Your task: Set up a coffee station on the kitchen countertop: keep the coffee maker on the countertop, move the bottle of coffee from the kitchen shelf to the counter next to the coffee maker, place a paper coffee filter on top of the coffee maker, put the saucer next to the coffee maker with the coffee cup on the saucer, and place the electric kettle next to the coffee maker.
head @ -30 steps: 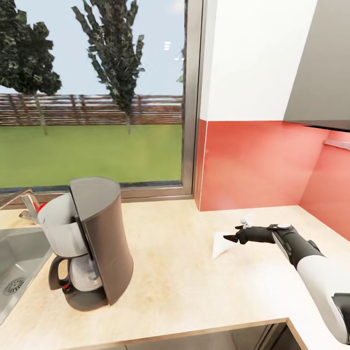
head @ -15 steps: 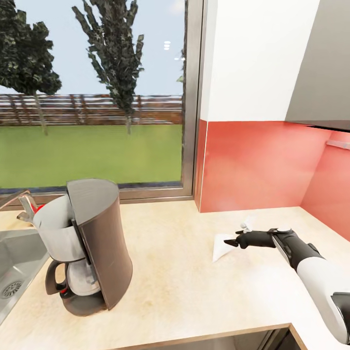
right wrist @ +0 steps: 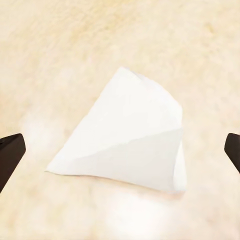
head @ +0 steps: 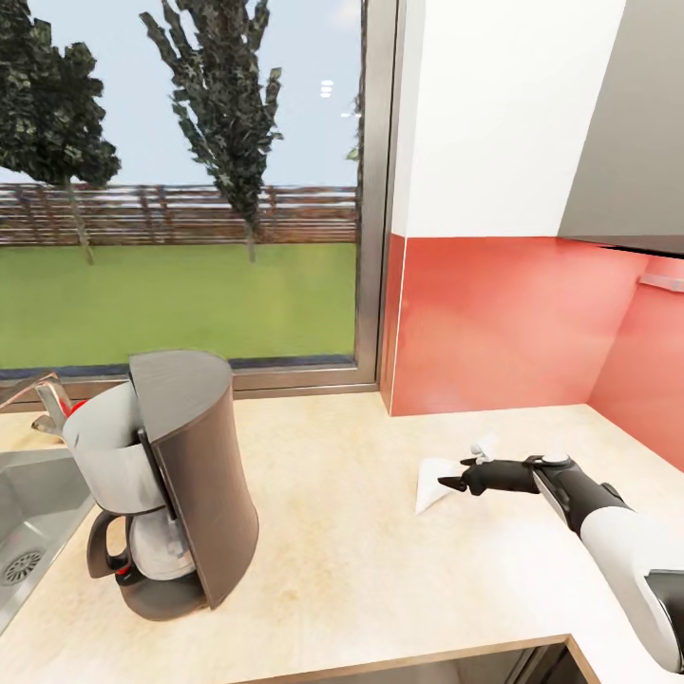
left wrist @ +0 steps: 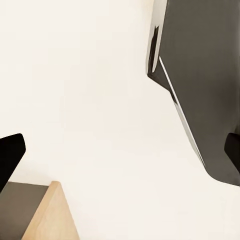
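One paper coffee filter (head: 432,480) lies flat on the beige countertop (head: 342,541), well to the right of the coffee maker (head: 171,484) and near the red backsplash (head: 503,323). Your right gripper (head: 456,477) sits low over the counter at the filter's right edge, its dark fingertips pointing left toward the white paper. From the right wrist camera the filter (right wrist: 127,137) reads as a folded white cone shape lying between the two black fingertips (right wrist: 9,157), which stand far apart at either side of the frame; log the right pincer as spread wide and not touching the paper. You cannot tell from the head camera whether the fingertips rest on the counter or hover just above it. The coffee maker stands upright on the counter beside the sink (head: 33,518), dark grey housing with a light grey filter basket and a glass carafe with a black handle underneath. A faucet (head: 43,399) shows just behind it at the sink. The left wrist camera looks at a pale wall surface with a dark grey panel (left wrist: 205,85) and a strip of light wood (left wrist: 50,215); the left gripper's black fingertips (left wrist: 10,157) sit at opposite edges of that frame, so its pincer is also spread apart with nothing between. A window (head: 180,180) behind the counter shows lawn, fence and trees.
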Tool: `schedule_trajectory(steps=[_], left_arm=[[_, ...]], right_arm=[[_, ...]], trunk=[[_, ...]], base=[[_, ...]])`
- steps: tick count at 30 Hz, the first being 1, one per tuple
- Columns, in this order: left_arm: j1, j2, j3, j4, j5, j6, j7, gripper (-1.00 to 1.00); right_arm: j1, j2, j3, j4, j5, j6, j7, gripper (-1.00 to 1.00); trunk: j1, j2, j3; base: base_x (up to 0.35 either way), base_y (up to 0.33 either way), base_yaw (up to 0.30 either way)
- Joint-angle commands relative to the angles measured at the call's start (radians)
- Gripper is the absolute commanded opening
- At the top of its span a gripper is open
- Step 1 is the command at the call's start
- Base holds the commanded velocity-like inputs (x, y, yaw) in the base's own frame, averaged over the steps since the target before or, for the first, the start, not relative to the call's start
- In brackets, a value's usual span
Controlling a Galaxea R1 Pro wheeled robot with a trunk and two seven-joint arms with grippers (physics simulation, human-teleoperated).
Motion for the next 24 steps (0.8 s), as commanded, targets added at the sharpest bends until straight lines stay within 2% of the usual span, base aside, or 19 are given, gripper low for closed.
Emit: schedule_trajectory(steps=[1,7,11,13,20,24], left_arm=[[0.000,0.000,0.008,-0.001,-0.011,0.003,0.003,1.00],[0.001,0.000,0.008,-0.001,-0.011,0.003,0.003,1.00],[0.017,-0.001,0.007,0.000,-0.009,0.000,0.001,1.00],[0.019,-0.001,0.007,0.001,-0.009,0.006,0.002,1.00],[0.022,-0.001,0.007,0.001,-0.008,0.005,0.003,1.00],[0.023,-0.001,0.007,0.001,-0.008,0.004,0.003,1.00]], right_arm=[[0.000,-0.001,0.004,-0.002,-0.003,0.010,0.003,1.00],[0.000,-0.001,0.004,-0.001,-0.004,0.009,0.003,1.00],[0.000,0.022,0.006,0.021,-0.003,-0.014,0.001,1.00],[0.000,0.034,0.005,0.009,-0.004,-0.002,0.001,1.00],[0.000,0.073,0.004,-0.005,-0.002,0.011,0.001,1.00],[0.000,0.076,0.002,-0.002,-0.001,0.011,0.001,1.00]], trunk=[[0.001,-0.002,-0.002],[0.001,-0.002,-0.002],[0.001,-0.002,-0.002],[0.001,-0.002,-0.002],[0.001,-0.002,-0.002],[0.001,-0.002,-0.002]], base=[[0.002,0.000,0.000],[0.000,0.000,0.000],[0.000,0.000,0.000],[0.028,0.000,0.000],[0.192,0.000,0.000],[0.035,0.000,0.000]])
